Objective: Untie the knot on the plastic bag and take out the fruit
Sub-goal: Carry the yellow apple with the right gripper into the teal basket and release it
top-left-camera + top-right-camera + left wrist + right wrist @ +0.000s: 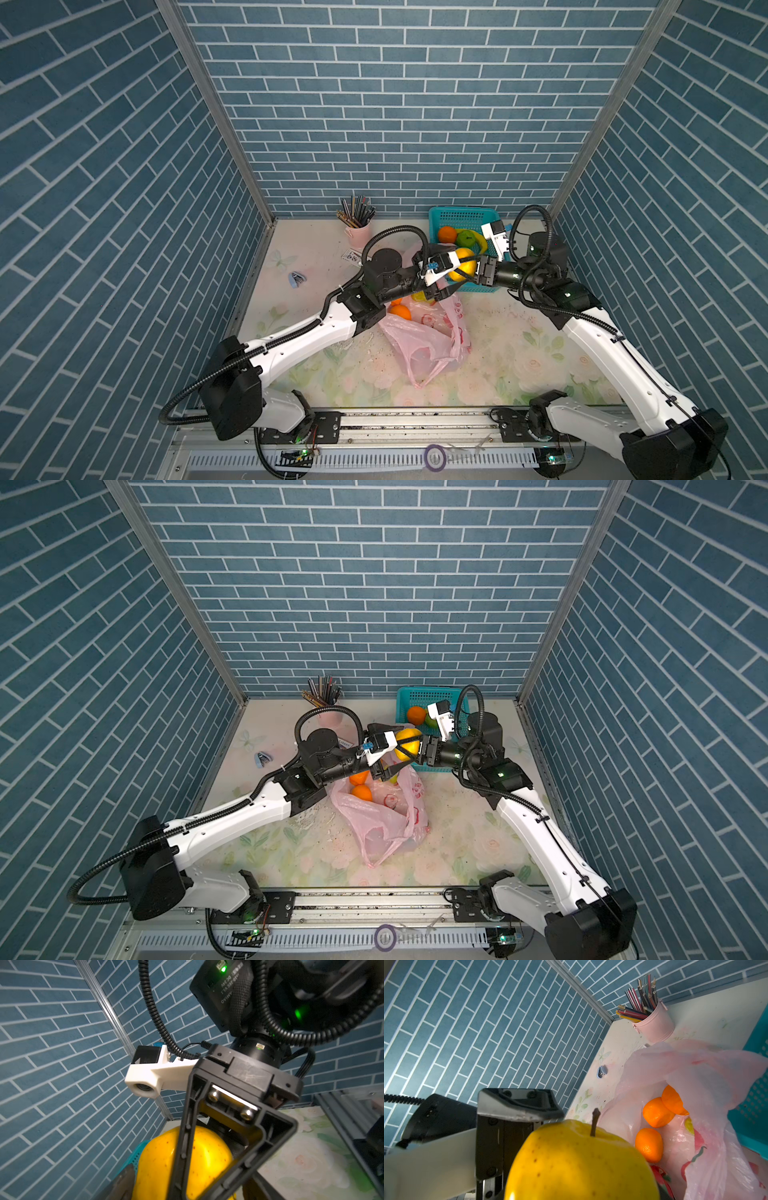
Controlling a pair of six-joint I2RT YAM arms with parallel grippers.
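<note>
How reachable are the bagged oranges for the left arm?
Probably yes: the pink bag gapes open, its oranges lie uncovered below the left tool, and the right tool apparently has the yellow apple.

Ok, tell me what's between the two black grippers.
A round yellow apple with brown stem, between left gripper and right gripper; shows in both top views.

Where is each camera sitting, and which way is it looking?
Both top views: side by side, high over the arms' bases, looking down at the table; both arms show, left pincer and right pincer close together.
Left wrist: rides the left arm, faces the right pincer around the yellow apple.
Right wrist: rides the right arm, faces the left pincer, yellow apple and plastic bag.
Shared: both wrist views show the yellow apple.
</note>
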